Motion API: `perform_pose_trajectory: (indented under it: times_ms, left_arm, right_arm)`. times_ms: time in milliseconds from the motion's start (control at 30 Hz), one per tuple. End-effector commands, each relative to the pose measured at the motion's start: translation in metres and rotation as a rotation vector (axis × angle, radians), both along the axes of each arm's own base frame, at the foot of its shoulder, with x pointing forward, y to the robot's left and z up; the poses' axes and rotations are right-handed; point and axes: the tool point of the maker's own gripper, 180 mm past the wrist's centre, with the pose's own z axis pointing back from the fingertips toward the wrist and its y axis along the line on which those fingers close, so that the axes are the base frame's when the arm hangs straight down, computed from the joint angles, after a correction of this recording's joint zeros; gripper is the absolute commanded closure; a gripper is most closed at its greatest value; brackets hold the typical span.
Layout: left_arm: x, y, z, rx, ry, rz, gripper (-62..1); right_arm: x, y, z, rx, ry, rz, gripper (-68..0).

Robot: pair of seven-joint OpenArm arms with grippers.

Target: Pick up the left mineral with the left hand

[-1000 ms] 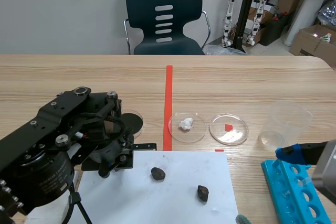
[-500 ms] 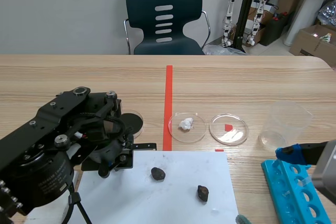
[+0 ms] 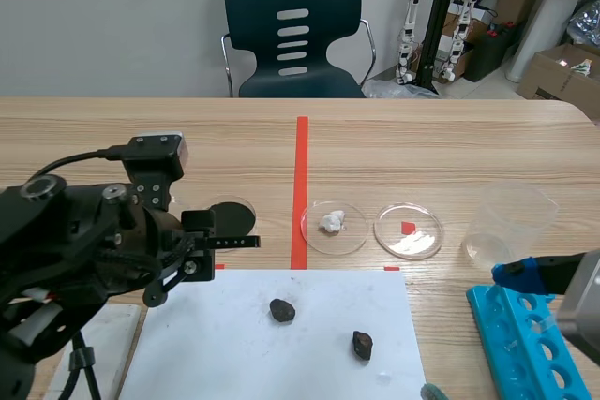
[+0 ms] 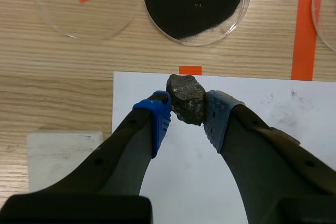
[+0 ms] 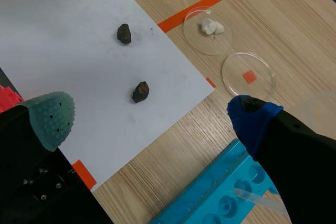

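- The left end effector (image 4: 187, 109) is shut on the left mineral (image 4: 185, 92), pinched between its blue pad (image 4: 159, 116) and grey pad (image 4: 216, 116). It holds the mineral over the far edge of the white sheet (image 4: 273, 145), near the sheet's left corner.
- The mineral's long axis runs forward from the pads toward that edge, and its front end sticks out past the fingertips.
- Just beyond the sheet stand an empty dish (image 4: 52, 19) and, beside it, a dish of black powder (image 4: 194, 1).
- Two other minerals (image 3: 282, 310) (image 3: 362, 345) lie on the sheet with bare paper around them.
- Farther right on the worktop (image 3: 422, 138) stand a dish with white lumps (image 3: 335, 225), a second empty dish (image 3: 408, 229), a clear cup (image 3: 511, 222) and a blue rack (image 3: 525, 344).
- The right end effector (image 5: 149, 116) is spread wide and holds nothing, beside the rack.
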Motion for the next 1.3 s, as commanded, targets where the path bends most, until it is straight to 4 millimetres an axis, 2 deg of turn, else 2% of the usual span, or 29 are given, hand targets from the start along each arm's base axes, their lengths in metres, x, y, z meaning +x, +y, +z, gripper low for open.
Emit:
perform_pose_trajectory:
  times_ms: [0,167,400,667,833,1067,1267]
  left_arm:
    - [0.003,0.005,0.011,0.004,-0.063,-0.002,-11.6]
    - [0.001,0.011,0.035,-0.008,-0.216,-0.026,-11.6]
    - [-0.012,0.015,0.062,-0.035,-0.362,-0.136,-11.6]
    - [-0.038,0.002,0.105,-0.101,-0.534,-0.320,-11.6]
    - [-0.060,-0.007,0.122,-0.153,-0.596,-0.424,-11.6]
    - [-0.083,-0.011,0.122,-0.188,-0.585,-0.532,-11.6]
    - [-0.084,-0.001,0.119,-0.156,-0.563,-0.528,-11.6]
  right_arm:
    - [0.003,0.004,0.009,0.022,-0.023,0.001,-60.8]
    - [0.003,0.004,0.009,0.022,-0.023,0.001,-60.8]
    - [0.003,0.004,0.009,0.022,-0.023,0.001,-60.8]
    - [0.003,0.004,0.009,0.022,-0.023,0.001,-60.8]
    - [0.003,0.004,0.009,0.022,-0.023,0.001,-60.8]
    - [0.003,0.004,0.009,0.022,-0.023,0.001,-60.8]
    - [0.003,0.004,0.009,0.022,-0.023,0.001,-60.8]
